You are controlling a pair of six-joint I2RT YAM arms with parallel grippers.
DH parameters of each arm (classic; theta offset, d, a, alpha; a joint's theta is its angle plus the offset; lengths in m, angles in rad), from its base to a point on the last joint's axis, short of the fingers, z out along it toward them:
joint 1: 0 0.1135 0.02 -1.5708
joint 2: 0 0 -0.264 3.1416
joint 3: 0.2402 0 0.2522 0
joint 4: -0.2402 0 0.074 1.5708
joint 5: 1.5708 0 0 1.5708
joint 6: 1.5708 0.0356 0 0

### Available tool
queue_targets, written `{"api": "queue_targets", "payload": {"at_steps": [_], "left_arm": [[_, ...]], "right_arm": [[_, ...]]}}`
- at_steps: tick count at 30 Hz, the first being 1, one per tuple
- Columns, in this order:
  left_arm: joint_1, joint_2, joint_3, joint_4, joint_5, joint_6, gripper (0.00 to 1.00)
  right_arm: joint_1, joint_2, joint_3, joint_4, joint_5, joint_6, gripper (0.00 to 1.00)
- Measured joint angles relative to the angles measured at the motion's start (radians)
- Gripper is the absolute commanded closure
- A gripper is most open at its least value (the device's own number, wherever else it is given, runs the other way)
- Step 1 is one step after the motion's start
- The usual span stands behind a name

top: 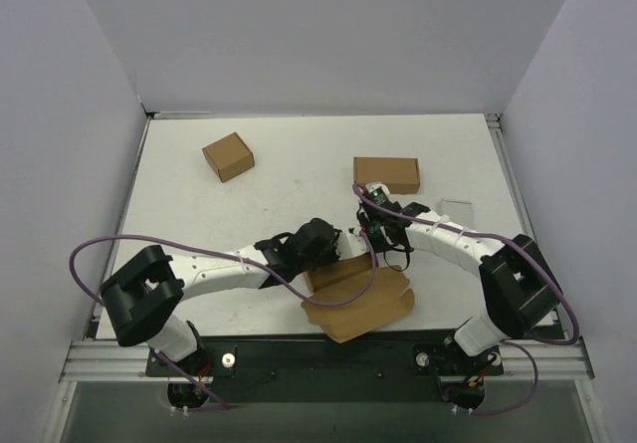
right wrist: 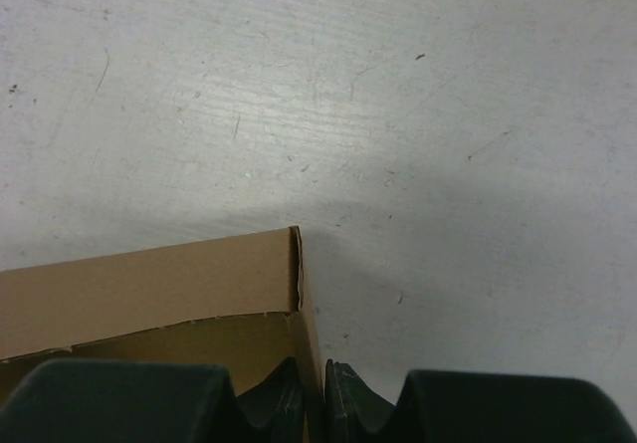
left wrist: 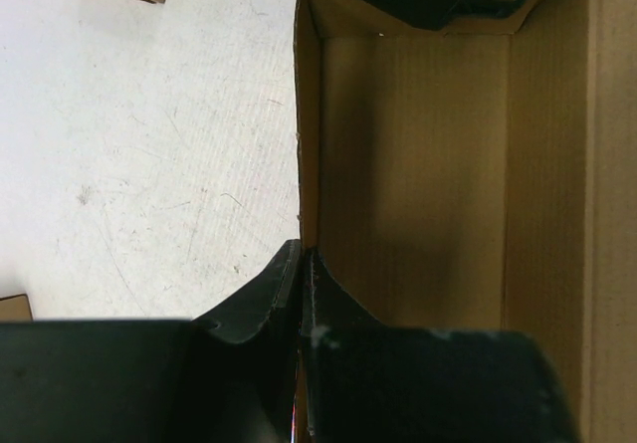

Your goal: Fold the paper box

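Note:
The paper box (top: 363, 299) is brown cardboard lying partly folded at the table's near edge, between the two arms. Its flat panels spread toward the front and its far walls stand up. My left gripper (top: 336, 247) is shut on one upright wall; in the left wrist view the fingers (left wrist: 302, 264) pinch that wall's edge, with the box's inside (left wrist: 418, 164) on the right. My right gripper (top: 376, 239) is at the far corner. Seen from the right wrist, the side wall (right wrist: 311, 333) runs between its two fingertips (right wrist: 317, 388), which are closed on it beside the end wall (right wrist: 149, 284).
A small squarish brown carton (top: 228, 156) sits at the back left of the white table (top: 299, 184). A closed oblong brown box (top: 386, 174) lies at the back right. A pale flat piece (top: 456, 207) rests just behind the right arm.

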Motion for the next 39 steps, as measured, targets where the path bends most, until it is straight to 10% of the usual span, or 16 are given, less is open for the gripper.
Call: {"api": "queue_targets", "payload": {"at_steps": [14, 25, 39], "left_arm": [[0.000, 0.021, 0.022, -0.013, -0.002, -0.025, 1.00], [0.049, 0.046, 0.113, -0.157, 0.016, -0.107, 0.31], [0.199, -0.179, 0.130, -0.268, 0.164, -0.205, 0.21]], "right_arm": [[0.041, 0.028, 0.031, -0.039, 0.114, 0.063, 0.92], [0.010, 0.099, 0.077, -0.093, 0.136, 0.046, 0.91], [-0.022, 0.217, 0.221, -0.194, 0.105, -0.040, 0.76]]}}
